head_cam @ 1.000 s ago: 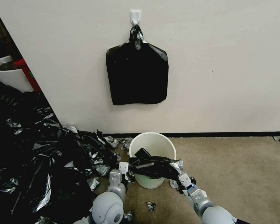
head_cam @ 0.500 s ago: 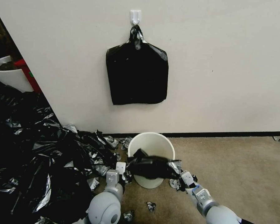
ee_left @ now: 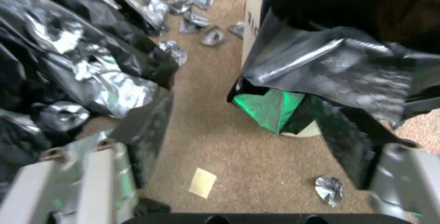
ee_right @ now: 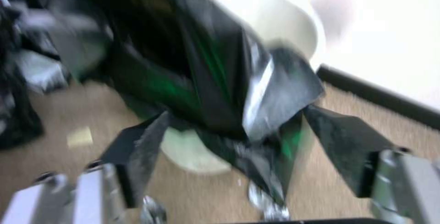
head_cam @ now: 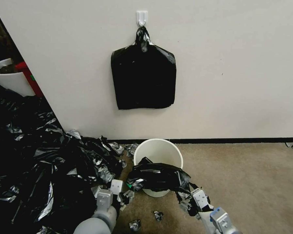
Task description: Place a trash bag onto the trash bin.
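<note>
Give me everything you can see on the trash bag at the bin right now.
The trash bag is one thin, glossy black film, wrinkled with silvery highlights. It lies bunched across the near rim of the trash bin, partly inside and partly hanging down the front; the far rim is bare. The left hand and right hand are both open, the film loose between their fingers. Whether any finger touches it cannot be told.

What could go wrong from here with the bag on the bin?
1. Both tools look open: the left tool and the right tool have spread fingers, so the bag may be loose.
2. It is bunched over only the near rim of the bin, so it could slide off.
3. The bag pile beside the bin might snag the left tool.
</note>
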Controlling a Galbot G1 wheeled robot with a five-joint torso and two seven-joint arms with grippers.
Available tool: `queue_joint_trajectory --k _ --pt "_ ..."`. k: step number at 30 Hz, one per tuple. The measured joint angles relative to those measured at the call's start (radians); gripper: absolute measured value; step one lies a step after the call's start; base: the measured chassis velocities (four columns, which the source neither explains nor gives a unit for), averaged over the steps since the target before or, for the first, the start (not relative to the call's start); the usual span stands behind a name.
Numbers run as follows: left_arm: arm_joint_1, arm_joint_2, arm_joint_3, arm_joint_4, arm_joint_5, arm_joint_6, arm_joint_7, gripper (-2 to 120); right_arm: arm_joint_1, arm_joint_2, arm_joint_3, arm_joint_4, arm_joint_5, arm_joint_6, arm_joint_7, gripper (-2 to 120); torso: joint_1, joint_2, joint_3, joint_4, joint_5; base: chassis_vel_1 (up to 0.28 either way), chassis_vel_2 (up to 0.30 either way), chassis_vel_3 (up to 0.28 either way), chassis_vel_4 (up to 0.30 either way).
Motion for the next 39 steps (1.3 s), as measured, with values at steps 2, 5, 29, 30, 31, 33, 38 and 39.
queue_joint_trajectory --k 2,5,29,30,31,33,38,39 --pt "0.024 0.005 -0.009 -0.039 0.010 0.000 0.001 89 0.014 0.008 0.011 0.029 -0.030 0.034 0.000 93 0.000 0.000 0.000 0.0000 -0.0001 0.000 0.000 0.000 0.000" --pt "0.041 0.004 -0.017 -0.068 0.013 -0.001 0.012 95 0.043 0.023 0.029 0.035 -0.080 0.075 -0.009 99 0.000 0.000 0.000 0.0000 -0.0001 0.000 0.000 0.000 0.000" --pt "0.052 -0.113 -0.401 -0.167 0.076 -0.090 0.044 100 0.889 0.439 -0.007 -0.876 -0.136 -0.184 -0.966 95 0.000 0.000 0.000 0.0000 -0.0001 0.000 0.000 0.000 0.000" --pt "0.052 -0.113 -0.401 -0.167 0.076 -0.090 0.044 100 0.889 0.439 -0.007 -0.876 -0.136 -0.184 -0.966 95 0.000 0.000 0.000 0.0000 -0.0001 0.000 0.000 0.000 0.000" --pt "0.059 -0.117 -0.404 -0.170 0.076 -0.090 0.039 100 0.901 0.451 -0.012 -0.902 -0.147 -0.186 -0.976 89 0.000 0.000 0.000 0.0000 0.0000 0.000 0.000 0.000 0.000" --pt "0.067 -0.127 -0.405 -0.179 0.076 -0.091 0.034 100 0.920 0.467 -0.018 -0.935 -0.160 -0.187 -0.985 80 0.000 0.000 0.000 0.0000 0.0000 0.000 0.000 0.000 0.000" --pt "0.069 -0.137 -0.401 -0.181 0.077 -0.091 0.029 100 0.935 0.474 -0.026 -0.948 -0.158 -0.193 -0.995 65 0.000 0.000 0.000 0.0000 0.0000 0.000 0.000 0.000 0.000" --pt "0.069 -0.138 -0.400 -0.181 0.077 -0.091 0.028 100 0.936 0.473 -0.027 -0.947 -0.156 -0.195 -0.995 61 0.000 0.000 0.000 0.0000 0.0000 0.000 0.000 0.000 0.000"
